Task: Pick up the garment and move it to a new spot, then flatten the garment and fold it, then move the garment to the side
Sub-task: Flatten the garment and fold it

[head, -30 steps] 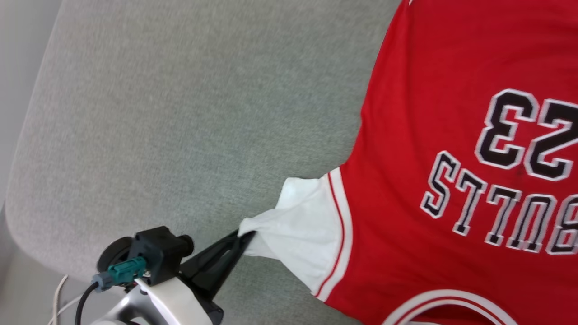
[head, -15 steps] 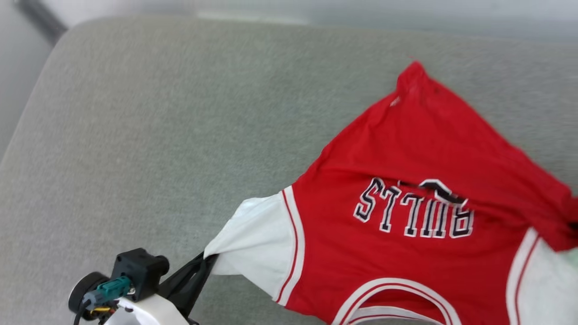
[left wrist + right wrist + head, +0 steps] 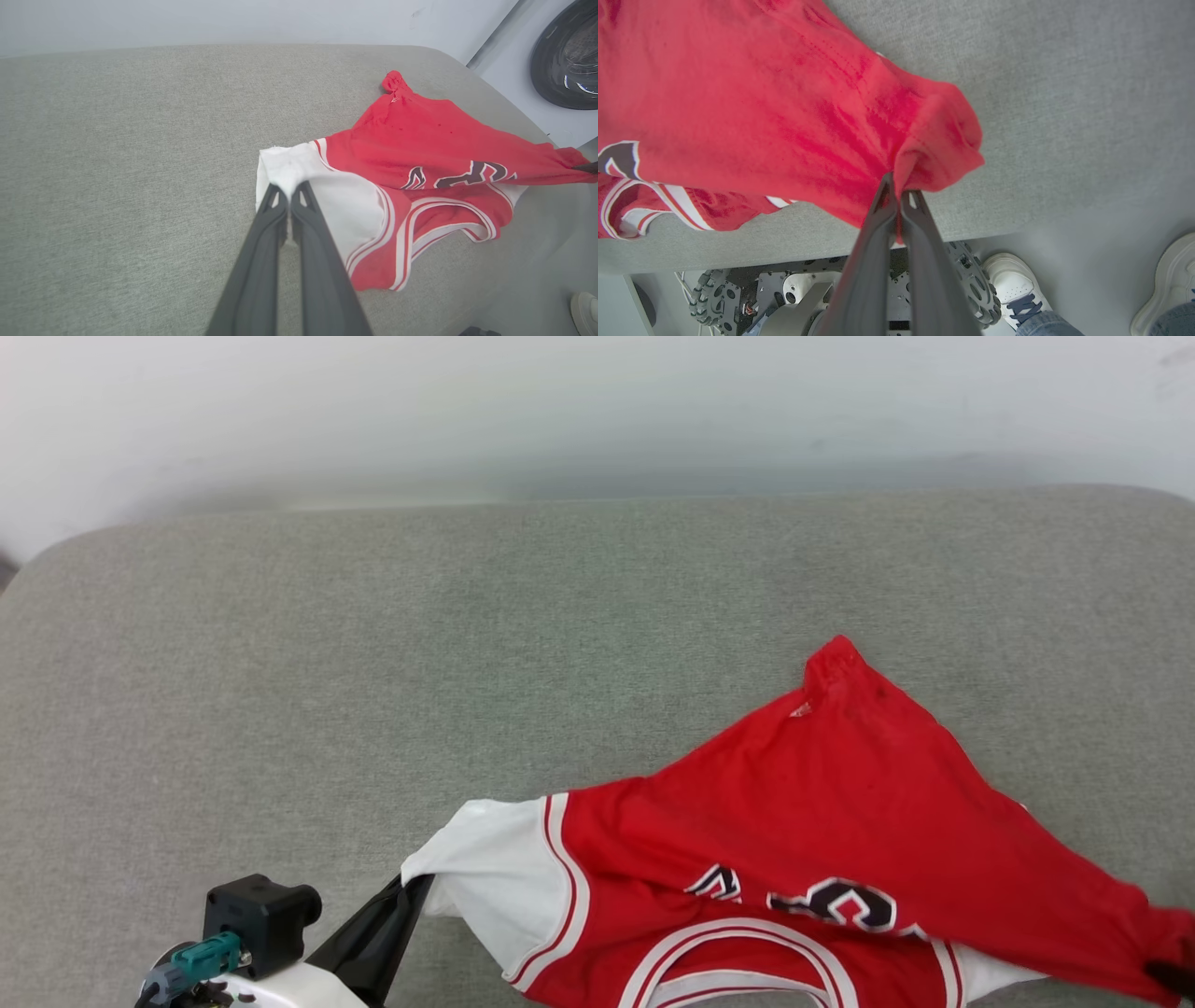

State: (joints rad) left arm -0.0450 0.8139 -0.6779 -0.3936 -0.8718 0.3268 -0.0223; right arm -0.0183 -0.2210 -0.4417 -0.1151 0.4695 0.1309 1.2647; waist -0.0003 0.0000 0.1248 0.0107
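The red garment (image 3: 840, 803) lies doubled over on the grey cushioned surface (image 3: 373, 663), its far hem folded toward me so that part of the black lettering (image 3: 822, 901) peeks out. My left gripper (image 3: 411, 887) is shut on the white left sleeve (image 3: 289, 172) at the lower left. In the right wrist view my right gripper (image 3: 899, 186) is shut on a bunched red corner of the garment (image 3: 938, 140), near the surface's front edge. A dark tip of it shows at the head view's right edge (image 3: 1172, 975).
Beyond the surface's far edge rises a pale wall (image 3: 597, 411). A washing machine door (image 3: 565, 56) stands off to one side. Below the front edge are my wheeled base (image 3: 794, 289) and a person's white shoes (image 3: 1017, 284).
The head camera has tilted up, bringing the far edge and wall into view. The red hem has been drawn over the garment's front, covering most of the lettering; both grippers keep their hold.
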